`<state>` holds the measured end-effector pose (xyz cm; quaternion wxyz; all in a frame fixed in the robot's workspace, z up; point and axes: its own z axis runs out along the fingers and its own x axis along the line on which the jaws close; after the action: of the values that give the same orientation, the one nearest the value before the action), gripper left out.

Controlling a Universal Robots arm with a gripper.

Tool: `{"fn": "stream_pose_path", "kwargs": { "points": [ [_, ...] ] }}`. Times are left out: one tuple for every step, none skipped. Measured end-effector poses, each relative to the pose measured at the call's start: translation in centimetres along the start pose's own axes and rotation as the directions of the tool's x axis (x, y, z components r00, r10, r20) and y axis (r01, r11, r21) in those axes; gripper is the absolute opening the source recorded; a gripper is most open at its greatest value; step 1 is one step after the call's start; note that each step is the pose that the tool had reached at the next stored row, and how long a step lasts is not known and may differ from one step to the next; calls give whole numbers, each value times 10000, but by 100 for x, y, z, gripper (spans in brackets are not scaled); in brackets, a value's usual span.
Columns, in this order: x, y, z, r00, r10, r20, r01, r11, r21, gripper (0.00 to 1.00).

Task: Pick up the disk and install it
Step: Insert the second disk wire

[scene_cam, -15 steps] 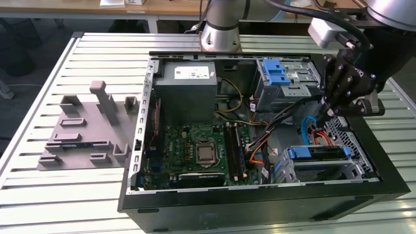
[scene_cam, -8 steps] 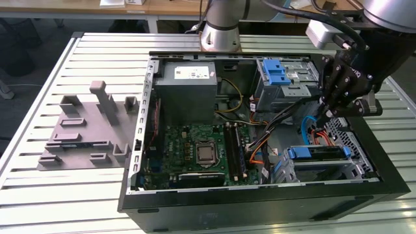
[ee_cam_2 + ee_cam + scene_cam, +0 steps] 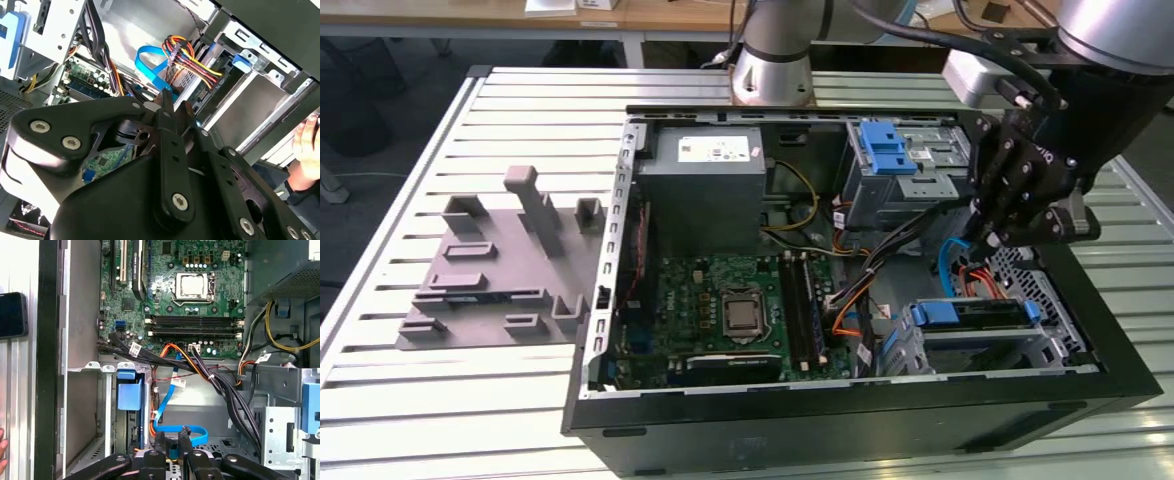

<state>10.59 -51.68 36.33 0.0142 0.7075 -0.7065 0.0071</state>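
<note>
Looks late in the install step: disk (image 3: 970, 313) already sits in lower bay of open case (image 3: 854, 420) on worktop (image 3: 520, 400), blue tab facing up, well apart from gripper (image 3: 998, 238). Gripper hangs inside case above blue data cable (image 3: 175, 432), fingers drawn nearly together, nothing seen btwn them. Prob. released, or never a full grasp; can't say which. If disk not fully home, calls for straight push on blue frame, clear of cable bundle (image 3: 225, 390). Hard to tell: whether disk is latched, whether connectors are plugged; label side hidden by cage. Disk body mostly cut off behind bay walls in both wrist views.
</note>
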Motion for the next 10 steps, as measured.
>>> {"fn": "stream_pose_path", "kwargs": {
  "points": [
    [-1, 0, 9, 10000, 0, -1, 0, 10000, 0, 25],
    [-2, 0, 19, 10000, 0, 1, 0, 10000, 0, 25],
    [-2, 0, 29, 10000, 0, 2, 0, 10000, 0, 25],
    [-3, 0, 39, 10000, -1, 2, 1, 10000, 0, 25],
    [-4, 0, 49, 10000, -1, 1, 1, 10000, 0, 25],
    [-5, 0, 57, 10000, 0, 0, 0, 10000, 0, 25],
    [-6, 0, 64, 10000, 0, 0, 0, 10000, 0, 25],
    [-7, -1, 68, 10000, 0, -1, 0, 10000, 0, 25],
    [-7, -1, 71, 10000, -1, -1, 1, 10000, 0, 24],
    [-7, -1, 74, 10000, -1, 3, 1, 10000, 0, 17]
  ]
}}
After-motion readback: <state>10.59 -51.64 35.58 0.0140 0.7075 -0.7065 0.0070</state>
